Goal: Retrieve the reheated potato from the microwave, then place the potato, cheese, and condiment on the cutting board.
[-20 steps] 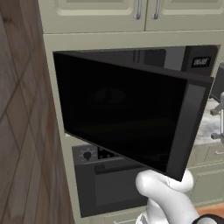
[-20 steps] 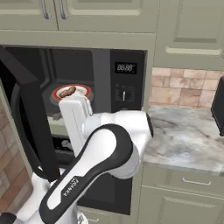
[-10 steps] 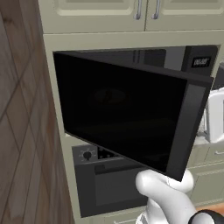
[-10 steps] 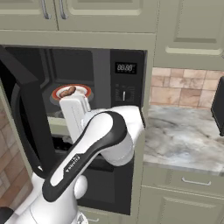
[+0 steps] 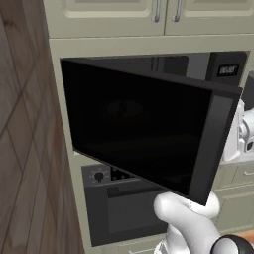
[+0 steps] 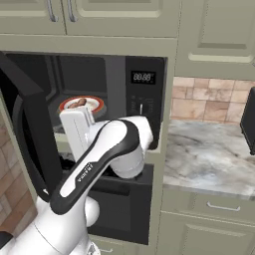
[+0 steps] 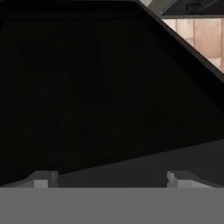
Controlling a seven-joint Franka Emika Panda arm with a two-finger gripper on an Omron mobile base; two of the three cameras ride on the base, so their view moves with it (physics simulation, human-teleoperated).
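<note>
The microwave [image 6: 107, 94] stands with its dark glass door [image 5: 144, 129] swung wide open toward the left. Inside the microwave, on a white red-rimmed plate [image 6: 94, 106], lies the brown potato [image 6: 78, 103]. The arm's hand reaches in front of the microwave opening, just below the plate. In the hand view the gripper [image 7: 111, 178] faces the dark inner side of the microwave door, its fingertips [image 7: 43, 178] spread wide apart with nothing between them. To the right of the microwave lies the marbled tabletop [image 6: 209, 154].
</note>
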